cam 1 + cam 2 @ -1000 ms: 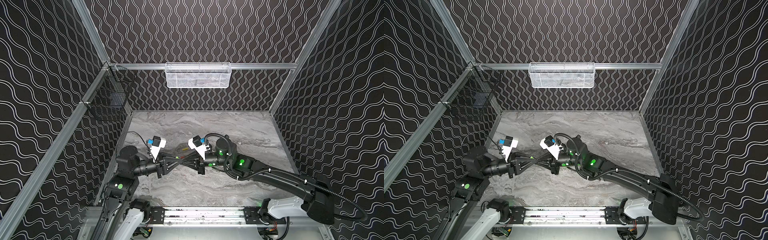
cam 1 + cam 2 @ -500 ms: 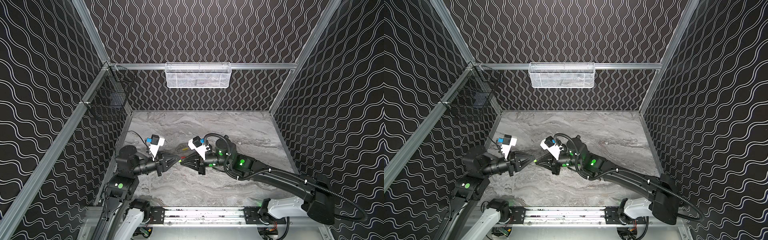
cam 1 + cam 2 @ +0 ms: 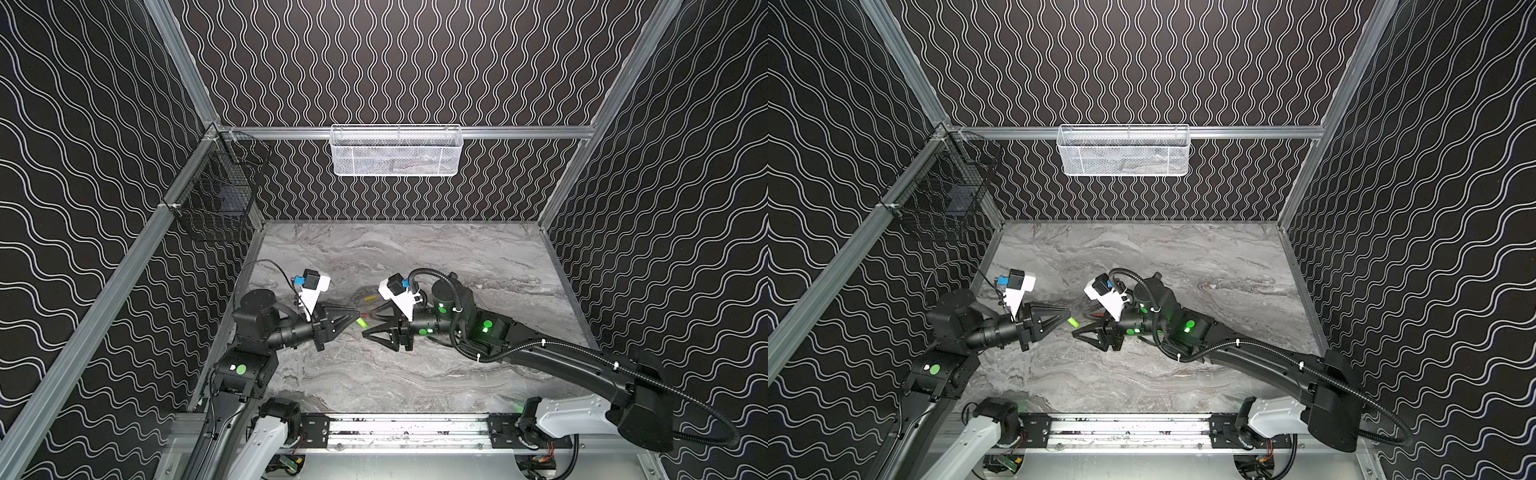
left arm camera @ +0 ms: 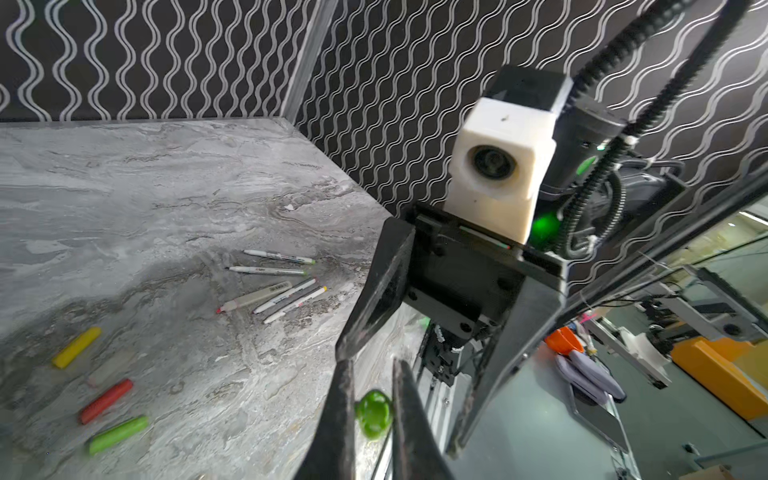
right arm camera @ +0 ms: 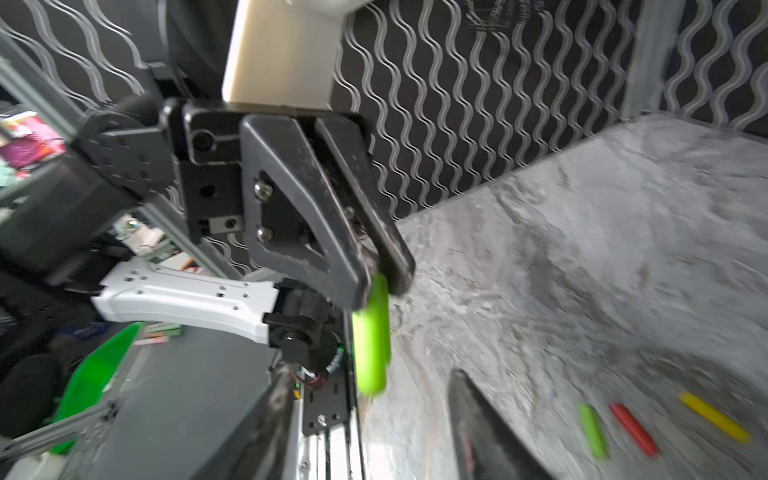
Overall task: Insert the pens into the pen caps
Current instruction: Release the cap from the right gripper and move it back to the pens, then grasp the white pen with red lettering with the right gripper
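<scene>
Lower centre in a top view, the left gripper (image 3: 354,319) pinches a bright green pen cap (image 3: 362,322), facing the right gripper (image 3: 369,323), its jaws spread apart.

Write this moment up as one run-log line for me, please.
left fingers: shut on green cap | right fingers: open, empty | pens: uncapped, on table

Pens (image 4: 268,271): 5.
Caps: 5 in all.
- yellow cap (image 4: 77,347): 1
- pale cap (image 4: 110,368): 1
- red cap (image 4: 107,401): 1
- green cap (image 4: 118,434): 2, counting the other green cap (image 4: 374,413)

Baskets: 2.
- white basket (image 3: 396,151): 1
- black basket (image 3: 216,199): 1

Arms: 2, left arm (image 3: 257,320) and right arm (image 3: 540,357).
</scene>
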